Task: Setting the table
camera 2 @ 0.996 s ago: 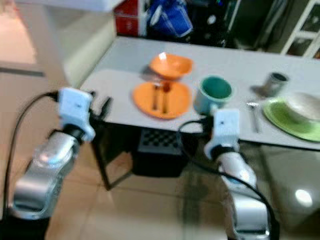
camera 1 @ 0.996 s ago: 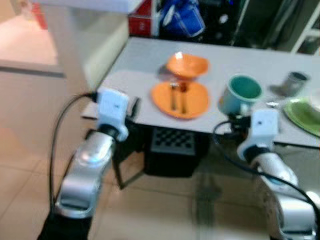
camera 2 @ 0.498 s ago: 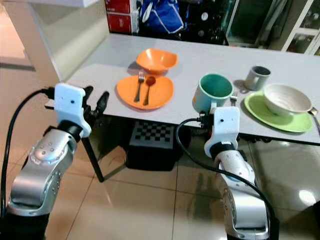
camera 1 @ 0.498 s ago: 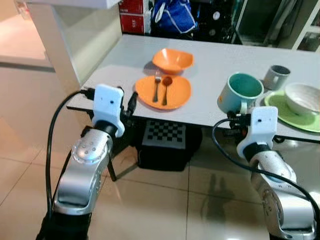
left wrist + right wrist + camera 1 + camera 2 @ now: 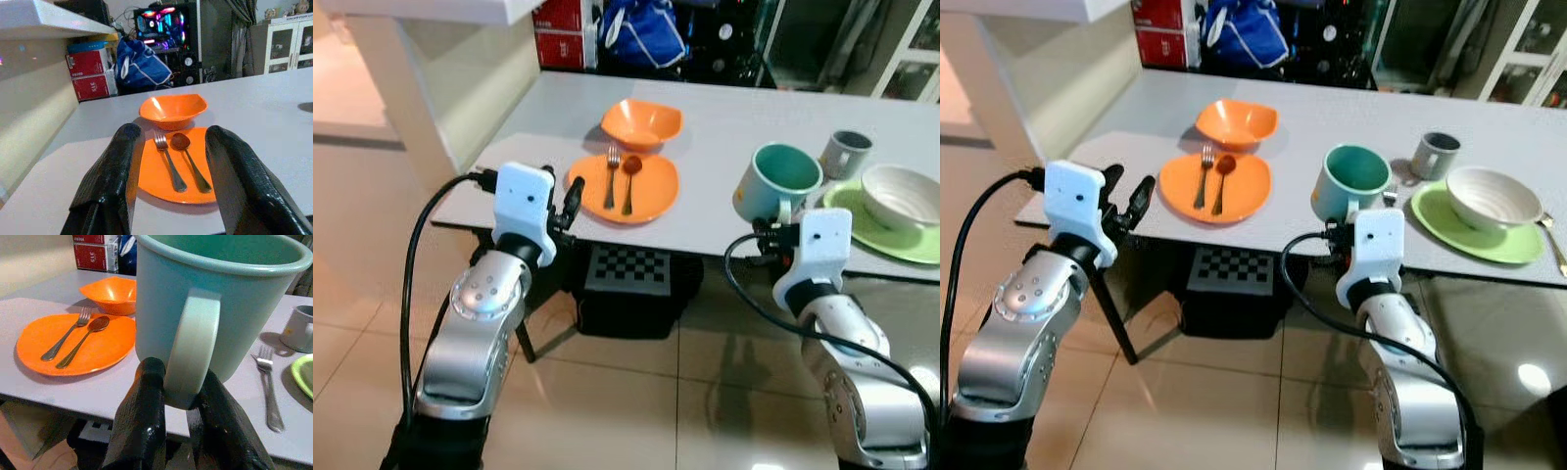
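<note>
Grey table (image 5: 724, 211) across the upper half of the head views, tiled floor below, shelves and a blue bag behind. Orange plate (image 5: 625, 186) left of centre in the frame, with fork (image 5: 610, 177) and spoon (image 5: 629, 179) lying side by side on it; orange bowl (image 5: 641, 119) just behind, apart from the plate. Green plate (image 5: 1474, 211) toward the right edge carrying a white bowl (image 5: 1494, 194), small grey cup (image 5: 1435, 154) just behind it.

Right gripper (image 5: 177, 396) closed on the handle of the teal mug (image 5: 775, 183), fingers pinching the handle's lower curve, mug upright at the near table edge, centre right. It is lifted off the table. Left gripper (image 5: 168, 176) spread wide and empty, held at the near edge, aimed at the orange plate.

Probably carrying the mug to its place beside the orange setting. Best kept level, since the grip is on the handle only and the body could swing. Worth setting down fully inside the edge, clear of the plate's rim and of the second fork (image 5: 268, 382) lying on the table near the green plate, then releasing only once the base sits flat.
</note>
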Tool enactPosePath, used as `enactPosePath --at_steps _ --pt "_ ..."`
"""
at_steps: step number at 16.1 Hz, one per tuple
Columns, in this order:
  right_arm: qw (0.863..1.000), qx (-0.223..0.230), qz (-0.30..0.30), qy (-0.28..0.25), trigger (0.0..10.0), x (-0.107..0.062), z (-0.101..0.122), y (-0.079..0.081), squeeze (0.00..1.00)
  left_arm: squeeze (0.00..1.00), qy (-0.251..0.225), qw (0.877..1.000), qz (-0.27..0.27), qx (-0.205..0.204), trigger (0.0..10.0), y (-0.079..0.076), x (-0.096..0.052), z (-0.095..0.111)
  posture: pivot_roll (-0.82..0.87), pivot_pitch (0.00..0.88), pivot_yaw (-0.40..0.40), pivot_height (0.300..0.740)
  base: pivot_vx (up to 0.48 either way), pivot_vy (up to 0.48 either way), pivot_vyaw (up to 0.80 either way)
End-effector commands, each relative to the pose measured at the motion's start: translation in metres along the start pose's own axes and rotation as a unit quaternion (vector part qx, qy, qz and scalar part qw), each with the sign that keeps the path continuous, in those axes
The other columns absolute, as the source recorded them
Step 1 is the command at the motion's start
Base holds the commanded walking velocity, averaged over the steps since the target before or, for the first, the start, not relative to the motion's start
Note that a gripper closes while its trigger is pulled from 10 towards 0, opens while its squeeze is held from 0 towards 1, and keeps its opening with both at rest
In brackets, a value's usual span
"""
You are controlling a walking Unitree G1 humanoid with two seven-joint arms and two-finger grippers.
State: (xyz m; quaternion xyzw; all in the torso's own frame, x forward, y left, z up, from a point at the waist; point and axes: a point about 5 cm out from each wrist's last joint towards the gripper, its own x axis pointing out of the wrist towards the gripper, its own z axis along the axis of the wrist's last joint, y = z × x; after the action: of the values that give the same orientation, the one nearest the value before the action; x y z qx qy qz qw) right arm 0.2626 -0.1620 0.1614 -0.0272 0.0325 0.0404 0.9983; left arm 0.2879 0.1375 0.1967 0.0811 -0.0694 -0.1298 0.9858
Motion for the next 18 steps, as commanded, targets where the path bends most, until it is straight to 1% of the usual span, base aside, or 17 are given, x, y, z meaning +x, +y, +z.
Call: enactPosePath --at_steps 1,6,9,15,16,17,18 --pt "1.0 0.005 0.004 -0.004 10.0 0.002 0.003 0.0 0.0 0.0 -0.006 1.0 -0.002 0.002 10.0 0.001 0.001 0.002 0.01 0.0 -0.01 0.74 0.48 0.0 0.0" --pt "1.0 0.005 0.006 -0.003 10.0 0.003 0.003 0.001 0.0 0.0 -0.003 1.0 -0.008 0.0 10.0 0.001 0.001 0.001 0.01 0.0 -0.01 0.74 0.48 0.0 0.0" --pt "1.0 0.005 0.008 -0.002 10.0 0.002 0.002 0.001 0.0 0.0 -0.003 1.0 -0.012 -0.001 10.0 0.0 0.001 0.0 0.01 0.0 -0.012 0.74 0.48 0.0 -0.48" --pt "1.0 0.003 0.013 0.0 10.0 0.001 0.0 0.001 0.0 0.0 -0.003 1.0 -0.022 0.001 10.0 -0.003 0.001 0.0 0.01 0.0 -0.012 0.74 0.478 0.0 0.0" --pt "1.0 0.004 0.013 0.0 10.0 0.001 0.0 0.001 0.0 0.0 -0.003 1.0 -0.028 0.001 10.0 -0.005 0.0 -0.001 0.01 0.0 -0.011 0.74 0.431 0.0 0.0" --pt "1.0 0.0 0.015 0.001 10.0 0.0 -0.001 0.002 0.0 0.0 -0.009 0.999 -0.047 -0.013 10.0 -0.008 -0.001 0.001 0.01 0.0 -0.011 0.74 0.0 0.0 0.0" --pt "1.0 -0.005 0.016 0.003 10.0 0.001 -0.002 0.001 0.0 0.0 -0.006 0.997 -0.075 -0.015 10.0 -0.014 -0.002 0.0 0.01 0.0 -0.01 0.74 0.0 0.0 0.0"
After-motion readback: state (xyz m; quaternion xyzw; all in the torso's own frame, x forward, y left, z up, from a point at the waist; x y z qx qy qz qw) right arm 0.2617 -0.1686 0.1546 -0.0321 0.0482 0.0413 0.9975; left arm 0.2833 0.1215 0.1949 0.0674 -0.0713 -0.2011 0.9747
